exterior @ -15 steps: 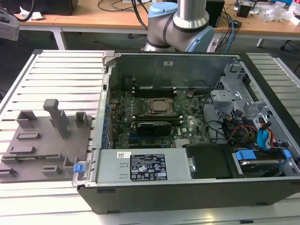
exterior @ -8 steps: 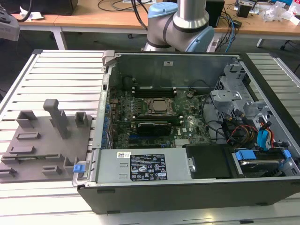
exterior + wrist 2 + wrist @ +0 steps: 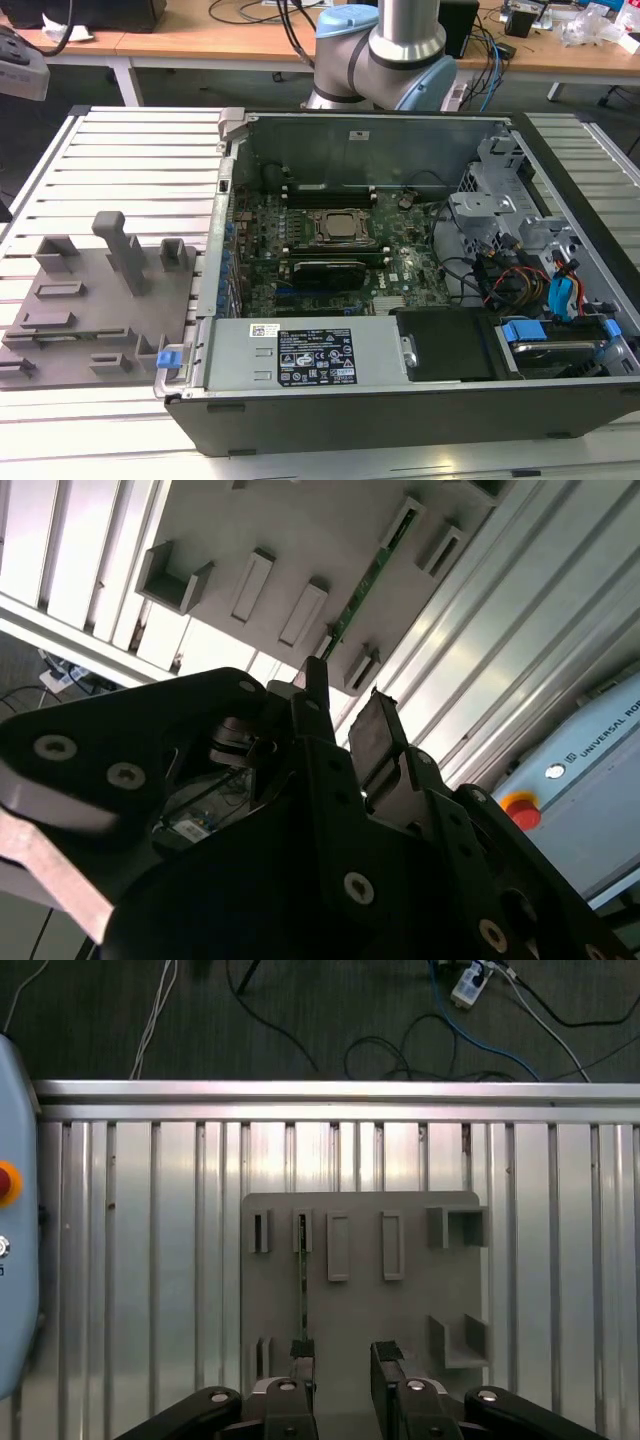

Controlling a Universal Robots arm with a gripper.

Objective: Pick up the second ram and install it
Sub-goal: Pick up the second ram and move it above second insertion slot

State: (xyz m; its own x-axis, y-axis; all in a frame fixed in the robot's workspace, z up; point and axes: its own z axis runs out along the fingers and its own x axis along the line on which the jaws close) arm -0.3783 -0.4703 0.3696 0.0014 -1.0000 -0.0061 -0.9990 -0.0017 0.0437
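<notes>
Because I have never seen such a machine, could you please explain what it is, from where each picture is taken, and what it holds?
This is one robot arm with a two-fingered gripper. The exterior view is taken off the arm: it shows an open computer case with its motherboard, and a grey tray at that view's left, on a ribbed table. Both wrist views come from cameras on the arm, looking past the gripper at the tray. A slim green ram stick stands on edge in a tray slot. The gripper is open beside it and holds nothing.
</notes>
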